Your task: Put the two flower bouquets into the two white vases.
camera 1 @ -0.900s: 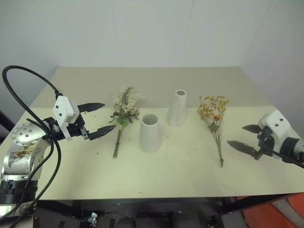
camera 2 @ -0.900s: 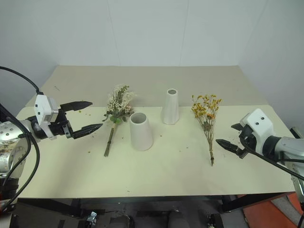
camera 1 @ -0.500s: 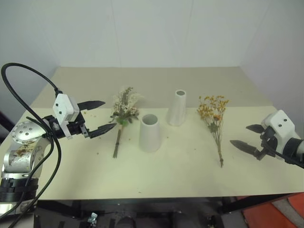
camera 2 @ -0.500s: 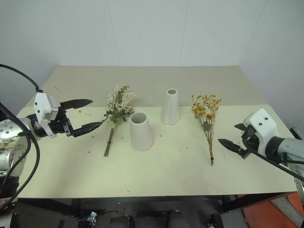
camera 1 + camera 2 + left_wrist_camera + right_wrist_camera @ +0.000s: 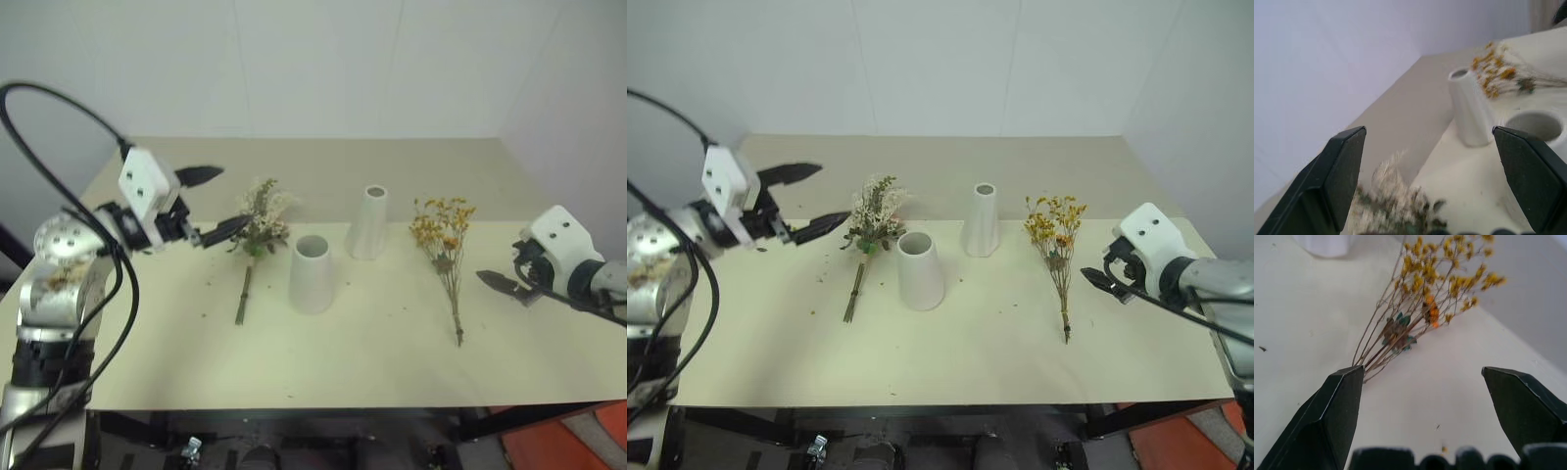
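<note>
On the table (image 5: 392, 362), the full bouquet (image 5: 257, 230) lies left of the short wide vase (image 5: 312, 274); the slim vase (image 5: 367, 223) stands behind. The sparse yellow bouquet (image 5: 443, 250) lies right. Left gripper (image 5: 217, 202) and right gripper (image 5: 502, 279) both gape, holding nothing.

A pale beige table (image 5: 392, 352) stands against plain white walls (image 5: 313, 69), scattered with tiny dark crumbs (image 5: 207, 315).

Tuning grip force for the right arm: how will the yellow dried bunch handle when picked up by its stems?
The yellow dried bunch probably weighs very little: thin stems, tiny flower heads. The stems look loose and splayed, so some may slip out of the open right pincer. Dried heads seem brittle and likely to shed; specks already dot the table.
</note>
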Motion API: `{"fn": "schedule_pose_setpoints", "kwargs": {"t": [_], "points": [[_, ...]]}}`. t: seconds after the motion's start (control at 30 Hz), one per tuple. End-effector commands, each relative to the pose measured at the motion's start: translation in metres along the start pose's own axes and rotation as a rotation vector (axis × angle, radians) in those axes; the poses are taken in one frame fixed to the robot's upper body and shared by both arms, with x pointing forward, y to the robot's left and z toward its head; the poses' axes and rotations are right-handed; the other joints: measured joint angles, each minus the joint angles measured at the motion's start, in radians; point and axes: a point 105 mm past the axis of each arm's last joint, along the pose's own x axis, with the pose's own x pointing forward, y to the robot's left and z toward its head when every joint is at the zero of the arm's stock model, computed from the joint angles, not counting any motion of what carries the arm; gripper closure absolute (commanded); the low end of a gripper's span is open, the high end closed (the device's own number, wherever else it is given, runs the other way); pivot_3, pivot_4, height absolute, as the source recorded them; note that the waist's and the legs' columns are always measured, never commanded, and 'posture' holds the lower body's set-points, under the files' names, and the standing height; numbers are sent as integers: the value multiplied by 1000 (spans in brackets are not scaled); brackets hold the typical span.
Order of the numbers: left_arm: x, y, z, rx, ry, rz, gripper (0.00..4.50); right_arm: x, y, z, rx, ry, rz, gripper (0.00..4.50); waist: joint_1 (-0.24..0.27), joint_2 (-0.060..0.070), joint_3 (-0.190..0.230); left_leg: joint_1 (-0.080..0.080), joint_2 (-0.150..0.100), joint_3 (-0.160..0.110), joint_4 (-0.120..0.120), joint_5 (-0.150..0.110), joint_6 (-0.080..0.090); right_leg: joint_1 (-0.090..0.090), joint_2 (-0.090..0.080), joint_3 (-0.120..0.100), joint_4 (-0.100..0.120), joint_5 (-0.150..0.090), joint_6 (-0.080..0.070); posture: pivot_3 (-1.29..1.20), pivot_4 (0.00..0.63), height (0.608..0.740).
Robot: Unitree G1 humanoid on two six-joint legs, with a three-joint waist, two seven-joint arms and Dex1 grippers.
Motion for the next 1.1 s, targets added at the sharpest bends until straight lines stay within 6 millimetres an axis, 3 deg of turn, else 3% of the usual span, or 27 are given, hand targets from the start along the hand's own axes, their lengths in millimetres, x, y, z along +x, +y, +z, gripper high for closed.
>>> {"fn": "schedule_pose_setpoints", "kwargs": {"t": [0.03, 0.23, 0.6, 1.1], "points": [[14, 1, 15, 17, -3, -94, 0, 3, -1, 3, 82, 57, 4, 17, -1, 0, 0, 0, 0, 0, -1, 0, 0, 0, 0, 0, -1, 0, 0, 0, 150, 740], [51, -3, 33, 27, -45, -274, 0, 18, 11, 4, 216, 140, 49, 17, -4, 0, 0, -1, 0, 0, -1, 0, 0, -1, 0, 0, 1, 0, 0, 0, 150, 740], [92, -9, 30, 106, -34, -443, 0, 51, 17, 6, 330, 214, 70, 17, -7, 0, 0, -3, 0, 0, -1, 0, 0, -4, 0, 0, 0, 0, 0, 0, 150, 740], [90, -20, 16, 93, -37, -475, 0, 86, 8, 10, 400, 324, 43, 17, -8, 2, 1, -6, -1, -1, 0, 0, 0, -6, 0, 0, 1, 5, -7, 0, 150, 740]]}}
